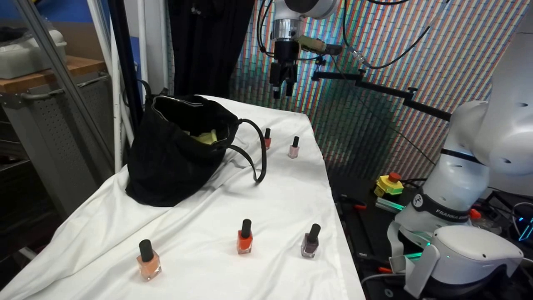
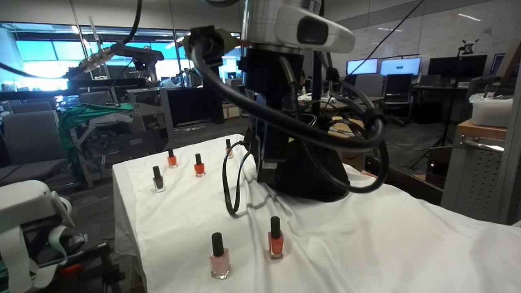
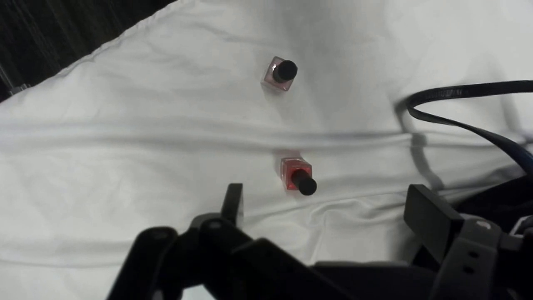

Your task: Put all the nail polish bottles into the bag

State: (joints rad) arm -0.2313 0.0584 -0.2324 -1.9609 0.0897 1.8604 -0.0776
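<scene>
Red bottle upright on the tabletop, long axis vertical, well below the fingers and, in the wrist view, just ahead of their gap: likely the pick! Pink bottle stands farther ahead, bag off past one finger. Fingers spread wide, holding nothing; the arm hangs high, pointing down. Probably a short shift forward, then straight down.

By a table draped in creased white, a black bag and 6 upright nail polish bottles are carried, the bottles arranged in well-separated groups of 4 and 2.
</scene>
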